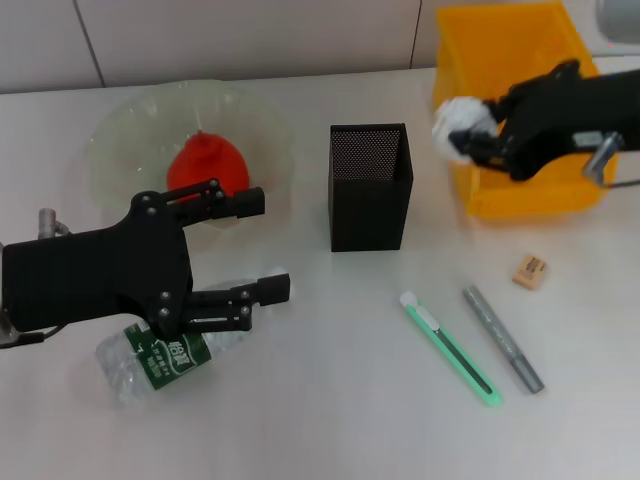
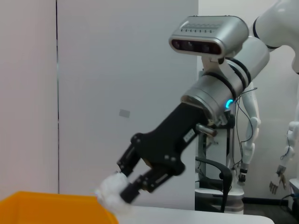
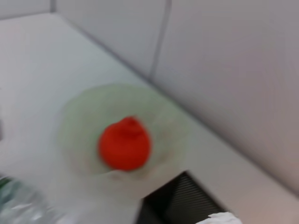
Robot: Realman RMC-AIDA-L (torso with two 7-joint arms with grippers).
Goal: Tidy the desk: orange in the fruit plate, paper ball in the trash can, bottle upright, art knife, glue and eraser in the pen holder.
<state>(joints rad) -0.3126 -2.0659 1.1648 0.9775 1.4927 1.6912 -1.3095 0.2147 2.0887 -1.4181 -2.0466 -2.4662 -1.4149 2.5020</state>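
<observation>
My right gripper (image 1: 480,132) is shut on the white paper ball (image 1: 457,124) and holds it over the left rim of the yellow trash can (image 1: 530,190). The left wrist view shows the same grip on the paper ball (image 2: 111,190) above the can (image 2: 42,207). My left gripper (image 1: 265,247) is open, high above the clear bottle (image 1: 160,358), which lies on its side. The orange (image 1: 205,165) sits in the clear fruit plate (image 1: 120,130). The green art knife (image 1: 450,348), grey glue stick (image 1: 502,338) and tan eraser (image 1: 530,271) lie on the table right of the black mesh pen holder (image 1: 370,185).
The right wrist view shows the orange (image 3: 124,143) in the plate (image 3: 79,116), a corner of the pen holder (image 3: 182,200) and part of the bottle (image 3: 14,205). A wall runs along the table's far edge.
</observation>
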